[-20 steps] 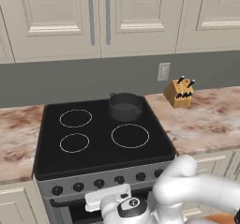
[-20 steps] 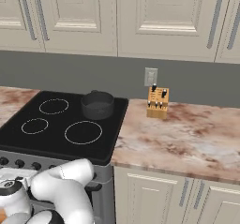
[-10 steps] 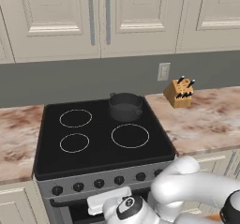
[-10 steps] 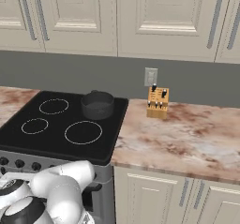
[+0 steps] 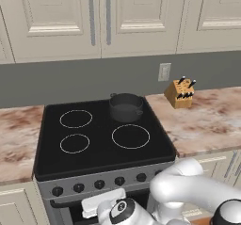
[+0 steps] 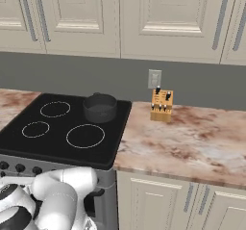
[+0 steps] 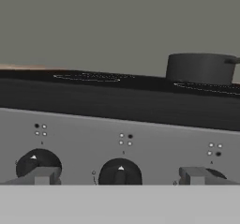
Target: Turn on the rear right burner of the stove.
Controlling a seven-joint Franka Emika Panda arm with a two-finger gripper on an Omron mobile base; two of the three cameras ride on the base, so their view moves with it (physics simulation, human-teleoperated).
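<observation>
Although no brand or wording can be read on the stove (image 5: 106, 139), small dot clusters are printed above each black knob (image 7: 120, 172) on its grey front, and a dark pot (image 5: 125, 107) is seen on the rear right circle of the glass top. Compared with a second ago, the arm has been lowered in front of the knob row. The claw (image 7: 120, 177) is held wide open, touching nothing, its fingertips (image 7: 44, 175) flanking the middle knob.
</observation>
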